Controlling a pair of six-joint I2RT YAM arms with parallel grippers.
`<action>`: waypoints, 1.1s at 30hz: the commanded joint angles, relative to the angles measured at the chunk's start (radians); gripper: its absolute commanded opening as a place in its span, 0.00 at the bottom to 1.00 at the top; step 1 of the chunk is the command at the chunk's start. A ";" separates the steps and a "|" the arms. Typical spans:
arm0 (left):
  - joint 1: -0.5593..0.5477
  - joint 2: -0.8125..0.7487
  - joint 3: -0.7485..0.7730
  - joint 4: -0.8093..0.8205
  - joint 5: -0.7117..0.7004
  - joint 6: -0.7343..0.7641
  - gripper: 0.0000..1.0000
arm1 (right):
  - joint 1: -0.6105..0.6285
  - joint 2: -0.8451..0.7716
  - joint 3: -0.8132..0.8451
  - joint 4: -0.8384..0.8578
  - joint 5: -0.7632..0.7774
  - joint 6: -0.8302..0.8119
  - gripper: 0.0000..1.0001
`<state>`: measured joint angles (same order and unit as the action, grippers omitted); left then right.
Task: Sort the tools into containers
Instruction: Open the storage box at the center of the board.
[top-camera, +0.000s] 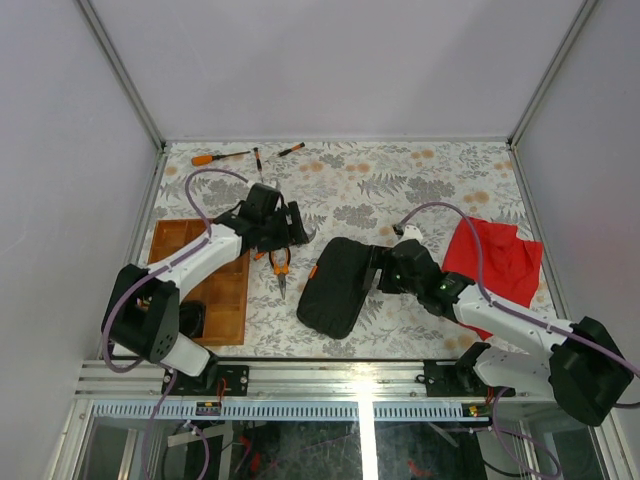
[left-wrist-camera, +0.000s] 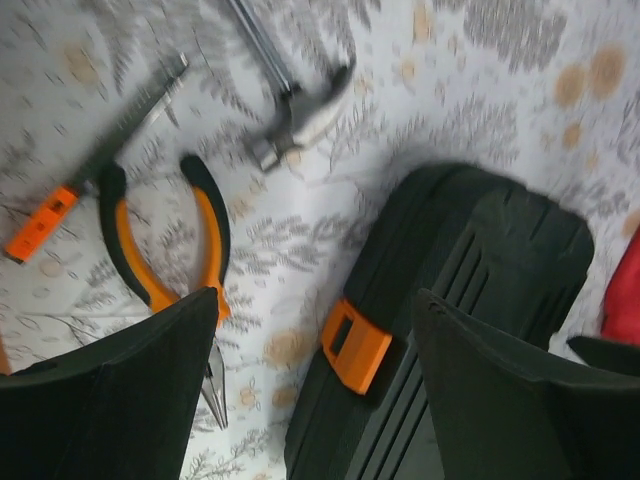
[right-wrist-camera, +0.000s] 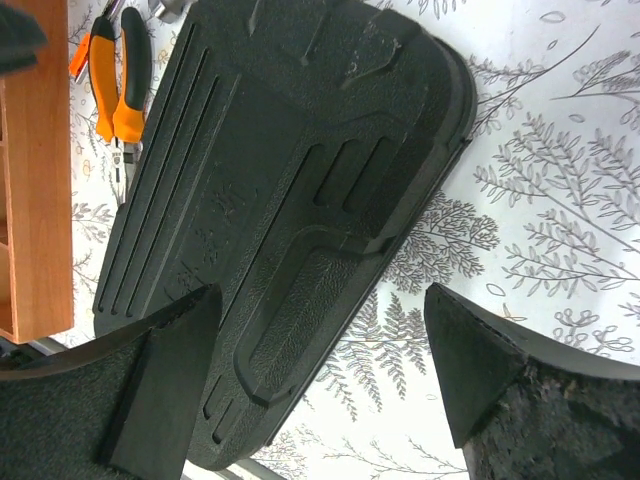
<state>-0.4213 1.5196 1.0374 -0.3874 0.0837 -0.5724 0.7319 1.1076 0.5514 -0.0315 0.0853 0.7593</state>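
Case (right-wrist-camera: 300, 200) sits under right gripper (right-wrist-camera: 318, 300) — pliers (left-wrist-camera: 212, 235) beside left gripper (left-wrist-camera: 315, 300).

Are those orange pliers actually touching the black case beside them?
Apart. The left wrist view shows a strip of bare flowered tablecloth between the pliers and the black case.

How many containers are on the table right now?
2: the black tool case, shut, lies mid-table; the wooden tray sits at the left, partly under the left arm.
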 joint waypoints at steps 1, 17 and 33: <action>-0.037 -0.068 -0.100 0.104 0.070 -0.030 0.78 | -0.005 0.032 -0.003 0.091 -0.053 0.059 0.88; -0.196 -0.142 -0.348 0.362 0.208 -0.141 0.78 | -0.019 0.170 0.034 0.107 -0.066 0.076 0.80; -0.418 -0.104 -0.283 0.334 0.039 -0.207 0.78 | -0.175 0.219 0.112 0.038 -0.186 -0.070 0.69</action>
<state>-0.8219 1.4162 0.6994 -0.0750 0.2142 -0.7479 0.5735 1.3293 0.6197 0.0376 -0.0784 0.7498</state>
